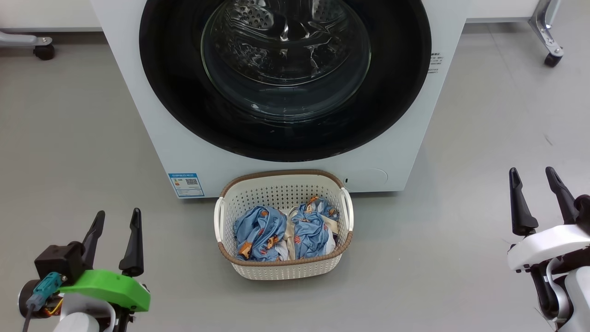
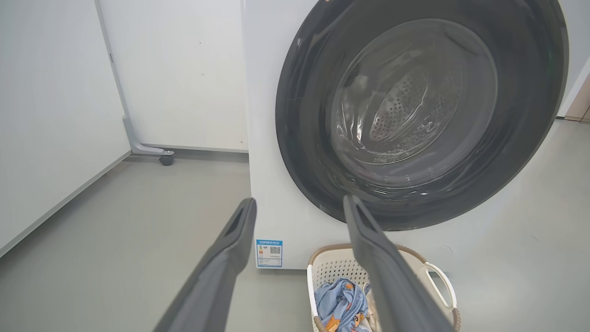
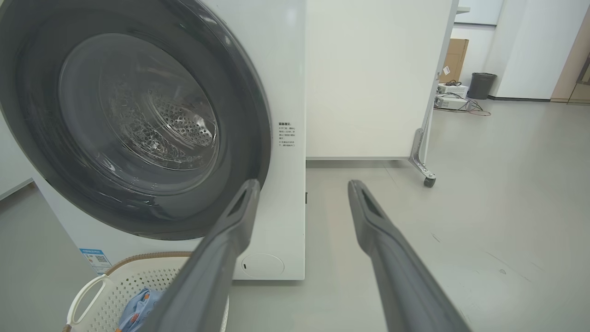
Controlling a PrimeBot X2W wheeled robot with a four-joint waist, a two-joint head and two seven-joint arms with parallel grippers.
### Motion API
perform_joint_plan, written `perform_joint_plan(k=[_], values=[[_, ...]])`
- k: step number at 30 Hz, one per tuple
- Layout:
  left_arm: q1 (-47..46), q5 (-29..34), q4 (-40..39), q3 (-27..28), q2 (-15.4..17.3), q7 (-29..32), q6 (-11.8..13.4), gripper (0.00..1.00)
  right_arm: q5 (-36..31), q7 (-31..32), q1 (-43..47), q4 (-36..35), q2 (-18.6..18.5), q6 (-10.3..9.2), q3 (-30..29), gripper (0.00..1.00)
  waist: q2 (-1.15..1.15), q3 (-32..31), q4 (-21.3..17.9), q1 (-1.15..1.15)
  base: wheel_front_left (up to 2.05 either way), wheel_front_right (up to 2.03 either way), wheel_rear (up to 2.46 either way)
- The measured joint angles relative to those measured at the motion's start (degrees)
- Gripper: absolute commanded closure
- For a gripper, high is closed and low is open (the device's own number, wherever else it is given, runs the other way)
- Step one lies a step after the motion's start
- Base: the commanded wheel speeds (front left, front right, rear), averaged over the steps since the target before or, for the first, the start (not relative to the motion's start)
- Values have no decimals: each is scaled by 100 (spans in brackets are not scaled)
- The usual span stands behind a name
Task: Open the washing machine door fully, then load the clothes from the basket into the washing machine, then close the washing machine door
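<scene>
Because the head view crops the washing machine (image 1: 124, 69) at the frame's top edge, its upper front is cut off, and the washing machine door (image 1: 401, 92) loses the top of its glossy black ring. The door lies shut against the white front. Through its bulging glass the steel drum (image 1: 258, 18) is hard to make out: a few rows of holes show among bright reflections. The print on the blue label (image 1: 186, 184) at the machine's lower left is too small to read. The basket (image 1: 281, 175) stands on the grey floor (image 1: 69, 138) at lower centre, its back rim just beside the machine's base; whether it touches I cannot tell. The clothes (image 1: 260, 230), crumpled blue pieces with cream cloth between them, cover the basket's floor. In the left wrist view one dark finger (image 2: 392, 276) crosses the basket and hides its middle. In the right wrist view a finger covers its right part.

The left hand (image 1: 118, 213) sits at the lower left of the head view. The right hand (image 1: 532, 170) sits at the lower right, its wrist cut by the frame's edge. Both have their fingers spread wide with nothing between them. The basket lies between the two hands, well apart from each. The door is higher up the frame than both.
</scene>
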Motion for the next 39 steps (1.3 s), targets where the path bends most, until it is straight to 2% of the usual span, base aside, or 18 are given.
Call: perform_joint_plan(k=[39], values=[[-1,245,15,101,-44,0,-51,0,57,34,-1,85,4,51,10,0,0,51,-3,0,0,0,-1]])
